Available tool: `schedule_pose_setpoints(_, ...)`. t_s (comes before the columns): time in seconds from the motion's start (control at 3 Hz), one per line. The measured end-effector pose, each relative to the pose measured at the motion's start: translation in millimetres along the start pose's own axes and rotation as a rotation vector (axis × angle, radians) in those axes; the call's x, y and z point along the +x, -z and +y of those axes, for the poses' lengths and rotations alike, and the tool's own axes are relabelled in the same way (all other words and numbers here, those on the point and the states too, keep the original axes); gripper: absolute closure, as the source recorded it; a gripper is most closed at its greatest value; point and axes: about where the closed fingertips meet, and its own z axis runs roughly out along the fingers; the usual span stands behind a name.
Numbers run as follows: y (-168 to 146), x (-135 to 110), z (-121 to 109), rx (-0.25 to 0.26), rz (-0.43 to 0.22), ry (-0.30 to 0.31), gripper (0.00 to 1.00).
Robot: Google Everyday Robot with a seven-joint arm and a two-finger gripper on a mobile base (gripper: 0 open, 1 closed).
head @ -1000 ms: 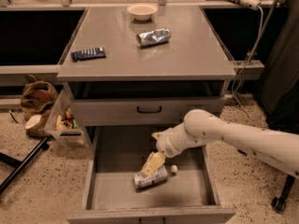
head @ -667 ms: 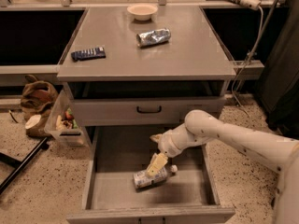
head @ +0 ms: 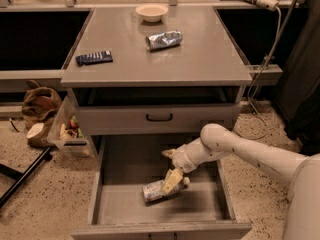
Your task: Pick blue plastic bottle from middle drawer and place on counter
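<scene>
**Bottle in the middle drawer, open gripper over it**

The blue plastic bottle point(head: 156, 190) lies on its side on the floor of the middle drawer point(head: 125, 206). It sits right of centre, cap end towards the right. The drawer is pulled well out, and its grey floor holds nothing else that shows.

The gripper point(head: 171, 167) is down inside the drawer, right over the bottle. Its two pale fingers are spread apart. One points up and left, clear of the bottle. The lower finger point(head: 173, 180) crosses the bottle's cap end in this view, but whether it touches cannot be told. The bottle is not clasped between the fingers and rests on the drawer floor. The white arm point(head: 250, 154) reaches in from the lower right, over the drawer's right wall.

Above the open drawer is a shut drawer front with a black handle point(head: 159, 117). Above that is an open gap under the counter point(head: 200, 59).

On the counter:
- a crumpled silver can point(head: 163, 39) near the middle
- a small pale bowl point(head: 151, 12) at the far edge
- a dark flat device point(head: 94, 58) near the left edge

On the floor left of the cabinet are a brown bag point(head: 40, 104) and a clear bin point(head: 70, 130).
</scene>
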Motion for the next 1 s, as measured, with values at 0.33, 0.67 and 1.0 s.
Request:
schedule_pose_setpoints(0.33,-10.2,30.9,-3.8,0.039,0.062,-0.035,0.00)
schedule_pose_setpoints(0.67,-15.6,65.3,-8.3,0.087,0.108,-0.056,0.00)
schedule_pose_setpoints(1.0,-23.7,86.3,-12.3,0.100,0.129,-0.062,0.00)
